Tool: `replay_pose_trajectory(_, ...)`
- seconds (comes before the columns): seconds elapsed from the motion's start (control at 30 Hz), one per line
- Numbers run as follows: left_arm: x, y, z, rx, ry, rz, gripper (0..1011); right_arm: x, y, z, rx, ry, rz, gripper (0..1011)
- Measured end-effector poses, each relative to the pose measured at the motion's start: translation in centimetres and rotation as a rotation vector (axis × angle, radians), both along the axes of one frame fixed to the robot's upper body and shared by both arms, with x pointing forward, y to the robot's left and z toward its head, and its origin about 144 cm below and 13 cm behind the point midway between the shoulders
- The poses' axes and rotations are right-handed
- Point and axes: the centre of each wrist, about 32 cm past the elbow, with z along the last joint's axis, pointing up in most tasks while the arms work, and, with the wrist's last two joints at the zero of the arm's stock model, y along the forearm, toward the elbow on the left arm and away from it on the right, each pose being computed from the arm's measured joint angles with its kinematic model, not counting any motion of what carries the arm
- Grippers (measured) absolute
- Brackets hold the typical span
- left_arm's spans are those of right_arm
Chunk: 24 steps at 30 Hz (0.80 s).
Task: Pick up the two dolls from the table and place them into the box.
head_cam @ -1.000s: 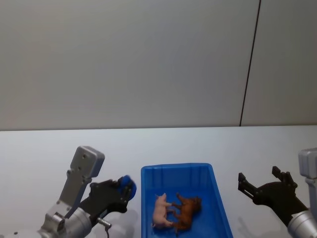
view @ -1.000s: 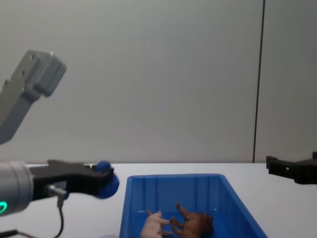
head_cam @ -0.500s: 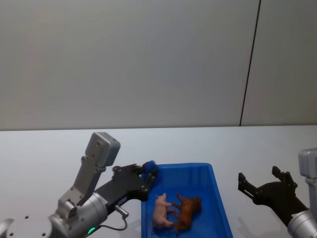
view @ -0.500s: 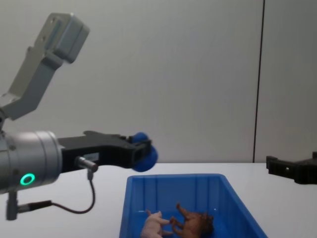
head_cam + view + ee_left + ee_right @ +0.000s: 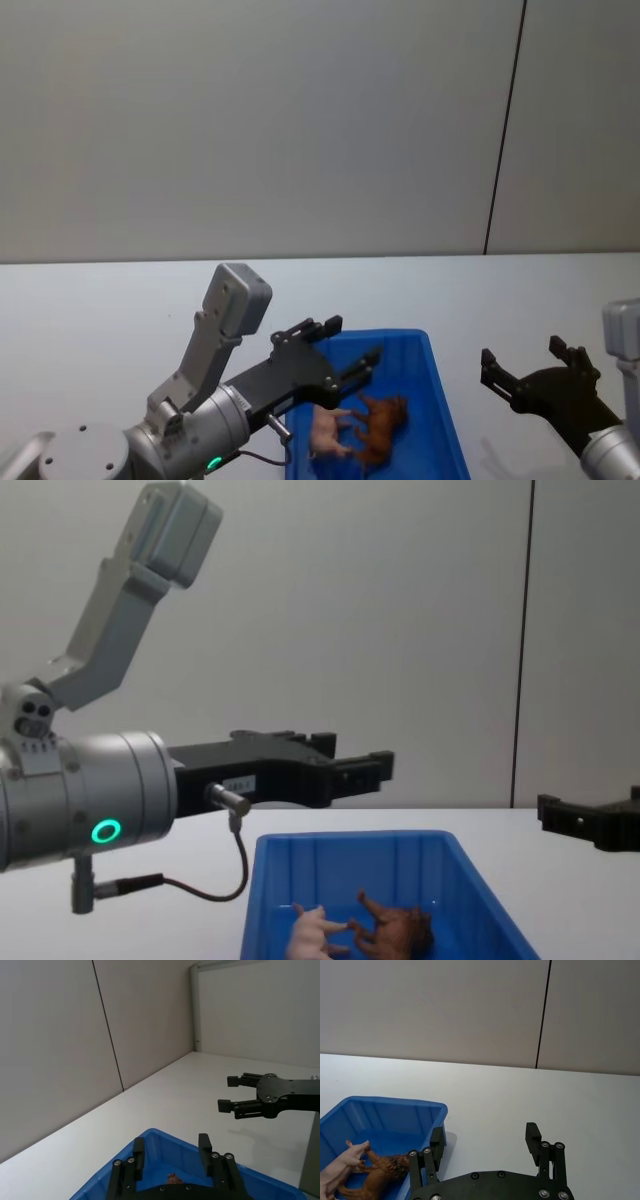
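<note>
The two dolls lie side by side inside the blue box (image 5: 405, 337) on the white table (image 5: 100, 300): the pale pink one (image 5: 325, 430) on the left and the shaggy reddish-brown one (image 5: 382, 424) on the right. My left gripper (image 5: 346, 343) hovers open above the box's back left corner with nothing between its fingers. From the chest, it (image 5: 355, 754) hangs well above the box (image 5: 420, 836), the pink doll (image 5: 312, 930) and the brown doll (image 5: 395, 930). My right gripper (image 5: 522, 355) stands open to the right of the box, off the table.
A plain grey wall with a dark vertical seam (image 5: 505, 130) stands behind the table. White tabletop stretches to the left of the box and behind it.
My left gripper has swung right from beside the box to above it and opened. The small blue ball it held has left its fingers. The right arm has not moved.
</note>
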Motion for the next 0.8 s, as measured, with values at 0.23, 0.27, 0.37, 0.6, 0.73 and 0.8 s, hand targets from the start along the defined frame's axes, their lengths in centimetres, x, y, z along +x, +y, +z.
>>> replay_pose_trajectory(0.23,0.16,-0.36,0.02,-0.010,-0.004,-0.029,851,0.00,0.00,0.00,0.000,0.000,0.000,1001)
replay_pose_trajectory(0.27,0.17,-0.39,0.02,-0.011,-0.005,-0.031,892,0.00,0.00,0.00,0.000,0.000,0.000,1001)
replay_pose_trajectory(0.37,0.21,-0.49,0.02,-0.015,-0.006,-0.039,949,0.00,0.00,0.00,0.000,0.000,0.000,1001)
replay_pose_trajectory(0.6,0.28,-0.64,0.01,-0.019,-0.007,-0.051,1002,0.00,0.00,0.00,0.000,0.000,0.000,1001)
replay_pose_trajectory(0.73,0.30,-0.70,0.02,-0.021,-0.008,-0.056,1002,0.00,0.00,0.00,0.000,0.000,0.000,1001)
replay_pose_trajectory(0.8,0.31,-0.71,0.02,-0.022,-0.008,-0.057,1002,0.00,0.00,0.00,0.000,0.000,0.000,1001)
